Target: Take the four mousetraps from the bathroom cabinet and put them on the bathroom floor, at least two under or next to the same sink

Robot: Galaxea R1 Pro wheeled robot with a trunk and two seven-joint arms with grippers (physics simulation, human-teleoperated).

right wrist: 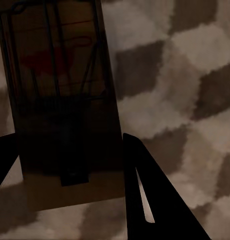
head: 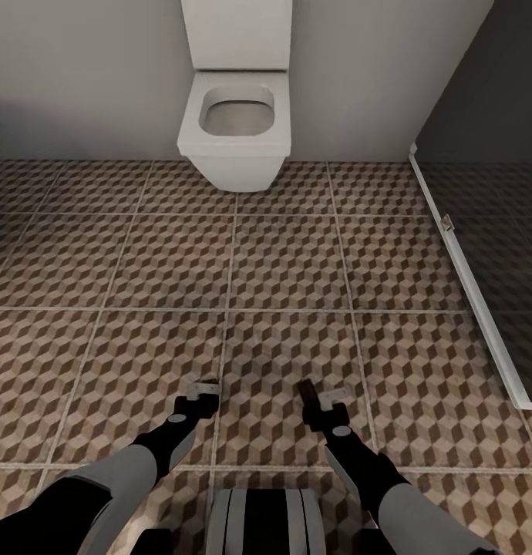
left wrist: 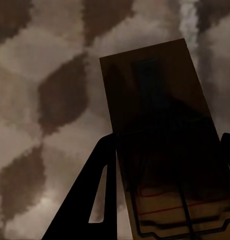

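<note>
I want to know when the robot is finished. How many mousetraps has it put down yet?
None lie on the bathroom floor here yet. In hand: the left tool grips one mousetrap, and the right tool grips another mousetrap. The robot faces the toilet, not a sink. Left to do: set these down by the sink, and place the other two.

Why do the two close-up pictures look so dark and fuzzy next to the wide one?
Head view: evenly lit, sharp floor tiles. Left wrist view: the mousetrap is dim, the tiles behind it smeared. Right wrist view: likewise a shadowed mousetrap and fingers in black silhouette.
</note>
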